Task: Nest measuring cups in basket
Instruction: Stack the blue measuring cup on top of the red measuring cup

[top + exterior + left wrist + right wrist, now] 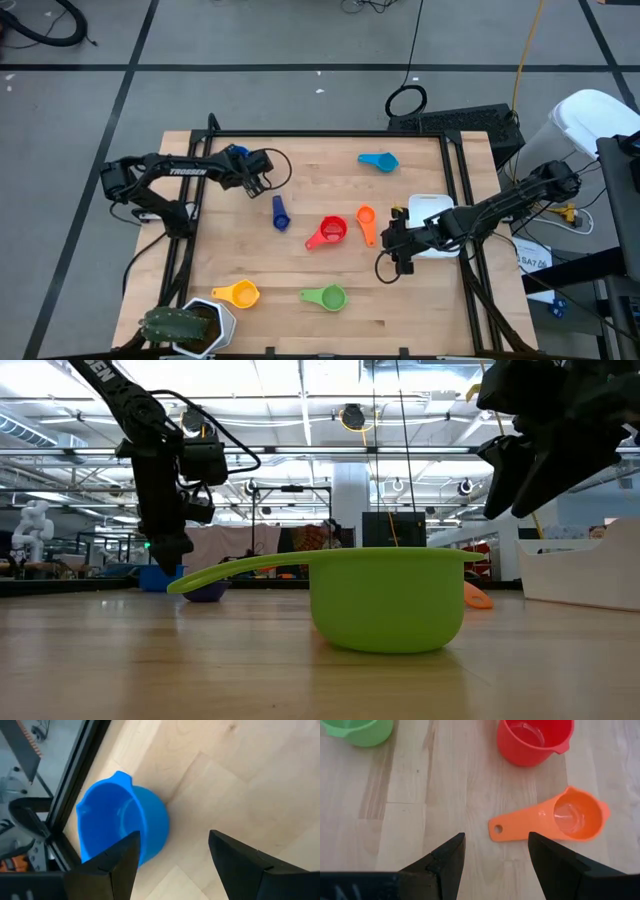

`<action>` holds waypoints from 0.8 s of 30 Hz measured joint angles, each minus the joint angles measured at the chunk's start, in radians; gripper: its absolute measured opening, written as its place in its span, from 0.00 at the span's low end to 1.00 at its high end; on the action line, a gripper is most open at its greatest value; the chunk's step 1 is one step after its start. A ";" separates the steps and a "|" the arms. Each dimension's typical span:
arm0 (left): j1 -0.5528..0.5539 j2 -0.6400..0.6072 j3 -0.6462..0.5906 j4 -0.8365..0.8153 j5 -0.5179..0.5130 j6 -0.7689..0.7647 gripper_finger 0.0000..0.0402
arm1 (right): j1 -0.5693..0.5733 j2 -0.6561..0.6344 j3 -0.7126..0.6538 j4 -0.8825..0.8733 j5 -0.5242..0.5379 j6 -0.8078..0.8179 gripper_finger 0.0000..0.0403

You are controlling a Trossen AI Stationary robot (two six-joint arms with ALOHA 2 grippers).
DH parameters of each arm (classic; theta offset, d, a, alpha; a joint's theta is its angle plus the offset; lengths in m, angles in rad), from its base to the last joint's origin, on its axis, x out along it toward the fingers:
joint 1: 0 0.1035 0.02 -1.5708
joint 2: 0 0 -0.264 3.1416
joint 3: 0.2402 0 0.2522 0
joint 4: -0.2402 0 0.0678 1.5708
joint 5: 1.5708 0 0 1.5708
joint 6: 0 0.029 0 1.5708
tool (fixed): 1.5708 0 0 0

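Observation:
Seven cups lie on the wooden table: a blue cup at the far left, another blue one at the far side, dark blue, red, orange, yellow and green. The white basket sits at the right edge, partly under the right arm. My left gripper hangs open just beside the far-left blue cup. My right gripper is open above the table, near the orange cup's handle end. Neither touches anything.
A white hexagonal pot with a green plant stands at the near left corner. A black frame rail runs along the table's left edge, close to the blue cup. In the low view the green cup fills the foreground.

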 joint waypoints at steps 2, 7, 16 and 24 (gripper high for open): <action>0.013 0.000 0.000 -0.002 -0.012 0.011 0.60 | 0.005 0.000 0.000 0.002 -0.003 0.010 0.52; 0.045 0.000 0.000 0.008 0.014 0.025 0.60 | 0.029 0.000 0.000 0.001 -0.003 0.015 0.52; 0.065 0.000 -0.001 0.021 0.059 0.026 0.60 | 0.033 0.000 0.000 0.001 -0.002 0.035 0.52; 0.065 0.000 -0.002 0.002 0.130 0.022 0.48 | 0.033 0.000 0.000 0.001 -0.023 0.041 0.52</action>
